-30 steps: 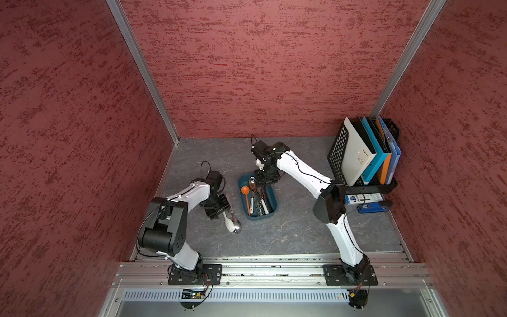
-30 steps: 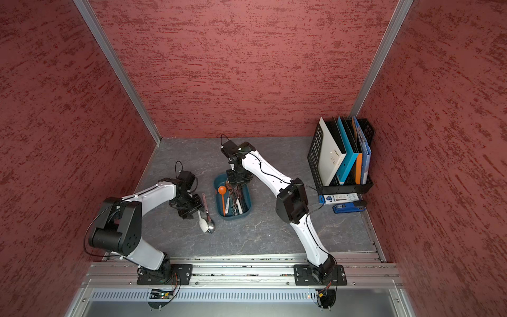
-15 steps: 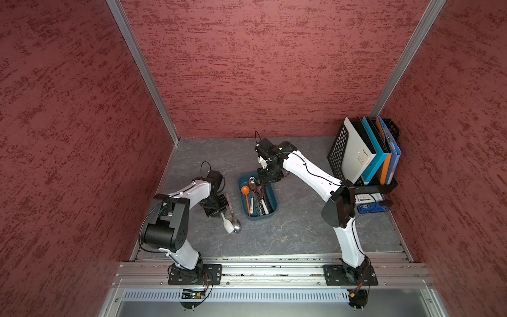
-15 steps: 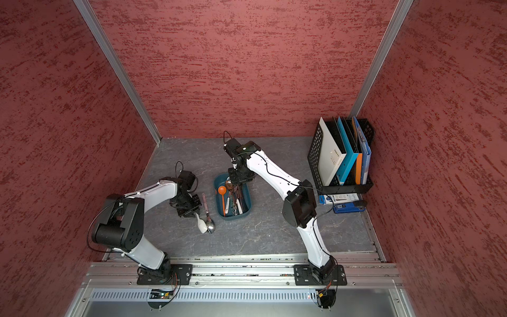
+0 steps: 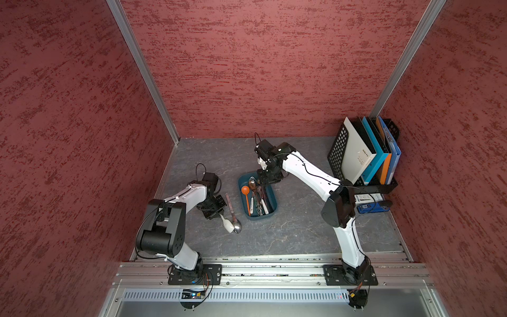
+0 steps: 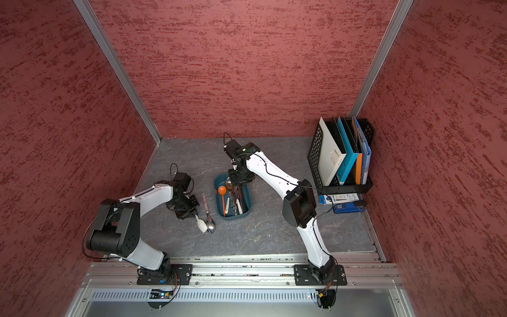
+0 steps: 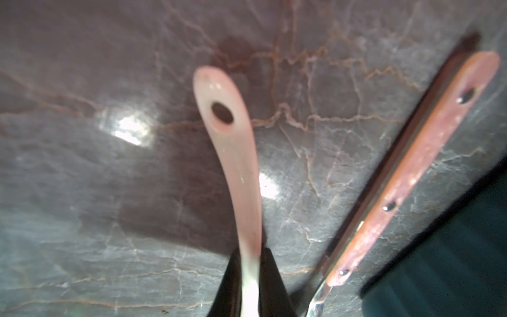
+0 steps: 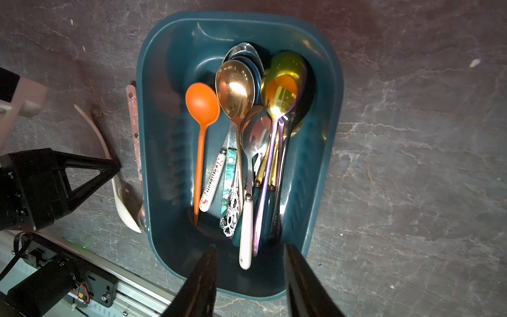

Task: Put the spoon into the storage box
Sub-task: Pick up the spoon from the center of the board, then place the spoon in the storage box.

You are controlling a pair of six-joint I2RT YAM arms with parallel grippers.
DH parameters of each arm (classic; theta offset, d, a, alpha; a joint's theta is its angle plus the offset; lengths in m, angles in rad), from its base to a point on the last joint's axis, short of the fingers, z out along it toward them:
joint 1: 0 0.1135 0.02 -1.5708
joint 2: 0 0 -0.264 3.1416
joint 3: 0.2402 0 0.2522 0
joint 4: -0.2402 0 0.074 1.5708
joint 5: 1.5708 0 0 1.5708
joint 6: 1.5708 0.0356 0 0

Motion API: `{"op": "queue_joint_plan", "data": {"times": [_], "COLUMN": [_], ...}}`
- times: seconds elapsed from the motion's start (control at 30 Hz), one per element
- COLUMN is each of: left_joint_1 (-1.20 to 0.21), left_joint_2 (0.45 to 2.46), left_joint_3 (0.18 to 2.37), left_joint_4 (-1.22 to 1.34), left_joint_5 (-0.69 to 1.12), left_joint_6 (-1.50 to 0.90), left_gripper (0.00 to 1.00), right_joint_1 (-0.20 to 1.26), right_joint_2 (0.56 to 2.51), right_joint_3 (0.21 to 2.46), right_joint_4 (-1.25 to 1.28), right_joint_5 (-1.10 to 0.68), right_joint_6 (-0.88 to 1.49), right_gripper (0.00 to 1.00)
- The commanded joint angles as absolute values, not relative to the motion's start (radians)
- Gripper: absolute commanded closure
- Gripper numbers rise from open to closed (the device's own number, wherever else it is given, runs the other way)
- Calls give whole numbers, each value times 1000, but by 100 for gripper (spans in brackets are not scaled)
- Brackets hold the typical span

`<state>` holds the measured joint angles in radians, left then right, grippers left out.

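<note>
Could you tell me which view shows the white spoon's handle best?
The left wrist view: the white spoon shows its handle large, clamped in the left pincer. Both top views show it tiny; the right wrist view, beside the storage box.

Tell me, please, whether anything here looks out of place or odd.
Two spoons lie outside the dark teal plastic storage box, on the grey table beside it: a white ceramic spoon, its handle pinched in the left tool, and a metal spoon with a reddish riveted handle. Nothing looks spilled or damaged.
</note>
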<state>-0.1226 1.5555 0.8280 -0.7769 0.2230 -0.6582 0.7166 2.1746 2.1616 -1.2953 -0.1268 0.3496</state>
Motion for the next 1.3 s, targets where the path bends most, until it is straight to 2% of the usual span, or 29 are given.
{"op": "queue_joint_plan", "data": {"times": [0.0,0.17,0.3,0.53,0.67,0.8,0.93,1.27], "left_joint_1": [-108,-89,-83,-83,-83,-83,-82,-88], "left_joint_2": [1495,1364,1336,1319,1326,1338,1338,1375], "left_joint_3": [806,820,812,789,809,811,808,830], "left_joint_4": [-763,-780,-749,-659,-652,-650,-645,-644], "left_joint_5": [280,326,379,466,489,504,516,584], "left_joint_6": [-705,-789,-855,-959,-974,-979,-986,-999], "left_gripper": [99,99,99,99,99,99,99,98], "right_joint_1": [712,709,708,710,716,752,798,842], "right_joint_2": [2120,2067,2032,1826,1781,1773,1771,1745], "right_joint_3": [2148,2075,1985,1544,1414,1413,1432,1410], "right_joint_4": [-1259,-1177,-1074,-596,-477,-450,-478,-443], "right_joint_5": [-163,-258,-392,-618,-717,-729,-650,-656], "right_joint_6": [372,415,443,318,235,116,-53,-239], "right_gripper": [58,58,57,55,53,50,49,50]}}
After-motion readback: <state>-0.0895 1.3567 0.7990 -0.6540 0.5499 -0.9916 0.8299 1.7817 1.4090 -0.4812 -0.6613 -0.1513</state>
